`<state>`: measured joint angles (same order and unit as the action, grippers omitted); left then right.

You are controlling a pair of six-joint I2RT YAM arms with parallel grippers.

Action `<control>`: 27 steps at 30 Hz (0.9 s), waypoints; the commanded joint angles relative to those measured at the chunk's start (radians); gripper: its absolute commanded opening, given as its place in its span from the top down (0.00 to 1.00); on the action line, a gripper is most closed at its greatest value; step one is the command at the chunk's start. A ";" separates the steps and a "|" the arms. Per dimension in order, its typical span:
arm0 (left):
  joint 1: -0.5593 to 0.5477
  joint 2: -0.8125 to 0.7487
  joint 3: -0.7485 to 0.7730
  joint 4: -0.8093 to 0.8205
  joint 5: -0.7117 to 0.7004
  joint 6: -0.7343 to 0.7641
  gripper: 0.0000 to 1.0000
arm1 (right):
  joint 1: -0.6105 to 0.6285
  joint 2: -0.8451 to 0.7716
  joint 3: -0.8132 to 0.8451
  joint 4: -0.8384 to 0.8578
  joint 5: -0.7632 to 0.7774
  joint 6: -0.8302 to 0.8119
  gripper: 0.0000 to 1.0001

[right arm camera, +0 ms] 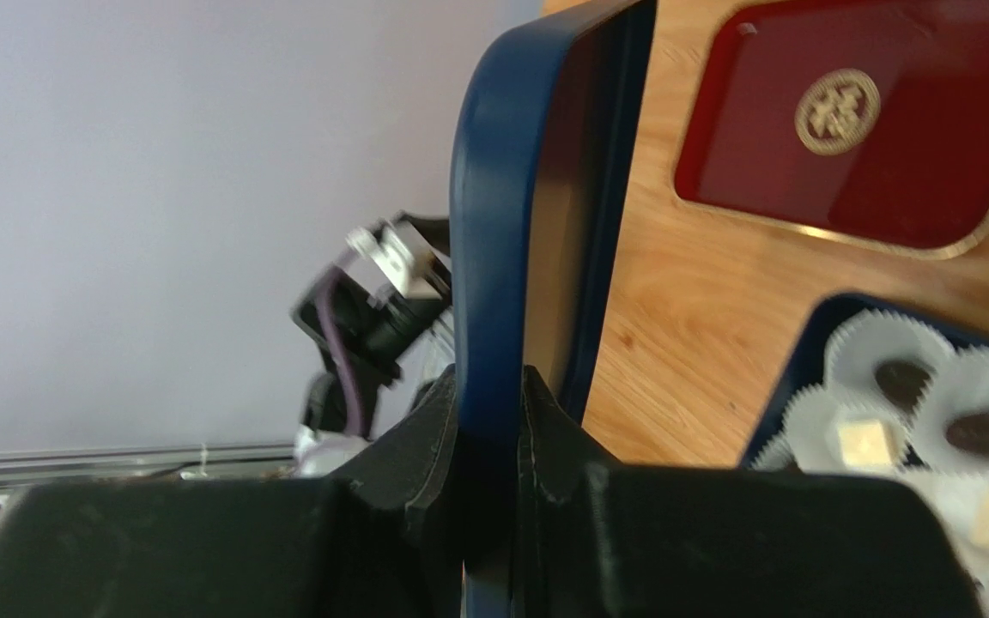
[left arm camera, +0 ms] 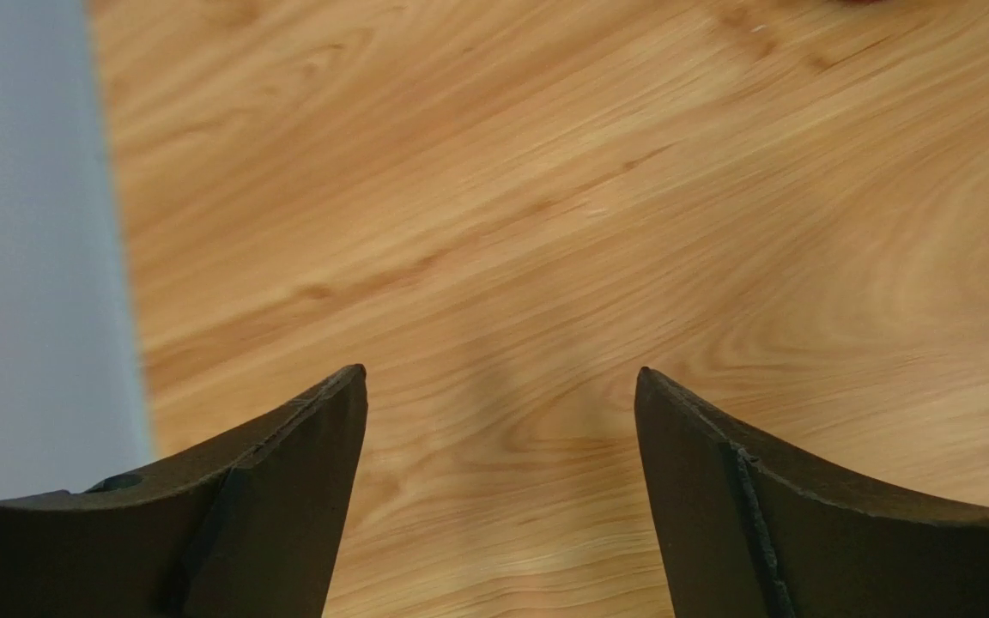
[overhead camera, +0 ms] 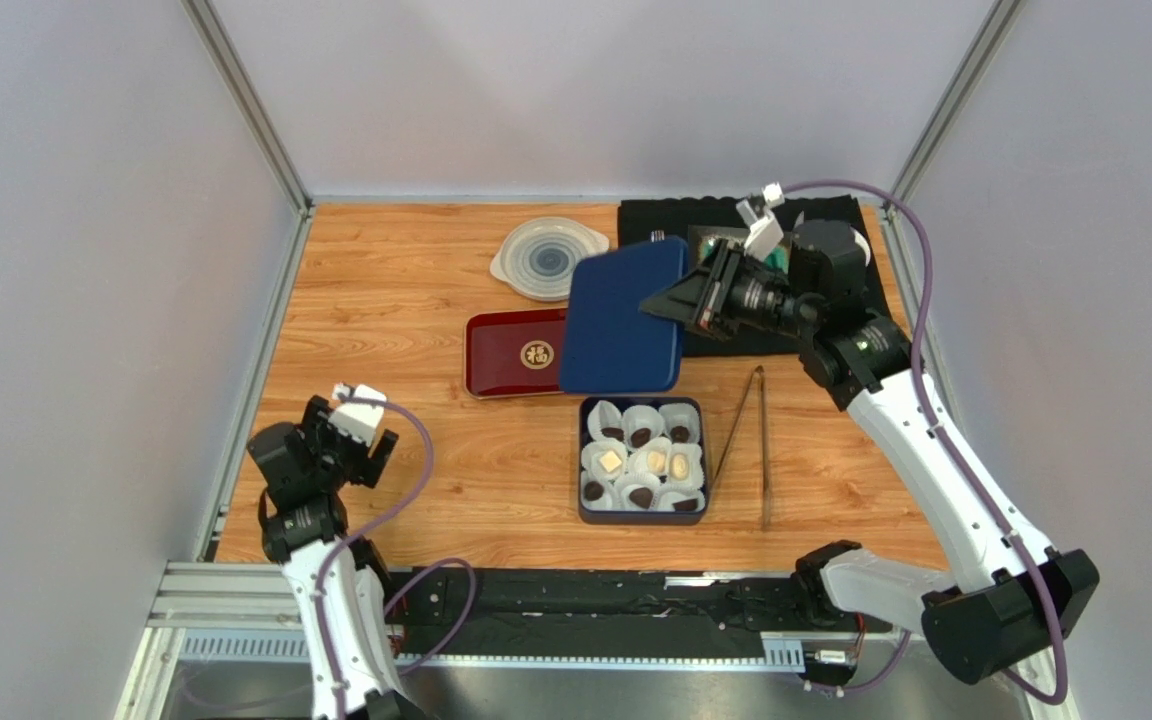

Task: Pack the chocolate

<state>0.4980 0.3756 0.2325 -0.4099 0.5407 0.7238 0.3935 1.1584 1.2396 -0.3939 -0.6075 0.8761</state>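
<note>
The chocolate (overhead camera: 639,437) sits in paper cups (overhead camera: 608,414) inside the open blue box (overhead camera: 642,519) on the worktop (left arm camera: 590,193). The right hand (right arm camera: 489,376) is clamped on the blue lid (overhead camera: 624,318), behind the box. The left hand (left arm camera: 501,374) is spread, empty. The next move is probably levelling the lid and lowering it squarely onto the box.

The chocolate pieces (overhead camera: 639,435) sat singly in paper cups (overhead camera: 608,416) inside the blue box (overhead camera: 584,458); most were dark rounds, some cream-white.
</note>
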 commanded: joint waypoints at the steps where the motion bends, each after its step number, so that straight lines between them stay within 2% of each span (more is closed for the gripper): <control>1: -0.134 0.236 0.181 0.046 0.009 -0.375 0.15 | -0.015 -0.084 -0.113 -0.059 -0.038 -0.094 1.00; 3: -0.206 0.318 0.218 0.071 -0.036 -0.458 0.14 | -0.027 -0.108 -0.176 -0.057 -0.057 -0.097 1.00; 7: -0.451 0.374 0.252 0.173 -0.190 -0.518 0.11 | -0.048 -0.126 -0.247 -0.025 -0.098 -0.109 1.00; 10: -0.525 0.439 0.278 0.203 -0.211 -0.558 0.10 | -0.059 -0.121 -0.305 0.054 -0.155 -0.094 1.00; 15: -0.544 0.497 0.284 0.247 -0.197 -0.563 0.09 | -0.071 -0.079 -0.434 0.262 -0.271 0.021 1.00; 21: -0.544 0.445 0.226 0.289 -0.189 -0.526 0.09 | -0.096 -0.016 -0.526 0.435 -0.311 0.081 1.00; 27: -0.544 0.425 0.234 0.266 -0.174 -0.535 0.08 | -0.156 -0.002 -0.589 0.397 -0.322 0.037 1.00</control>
<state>-0.0402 0.8101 0.4561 -0.1661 0.3550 0.2062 0.2790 1.1637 0.6662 -0.0708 -0.8803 0.9192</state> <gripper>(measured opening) 0.918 0.156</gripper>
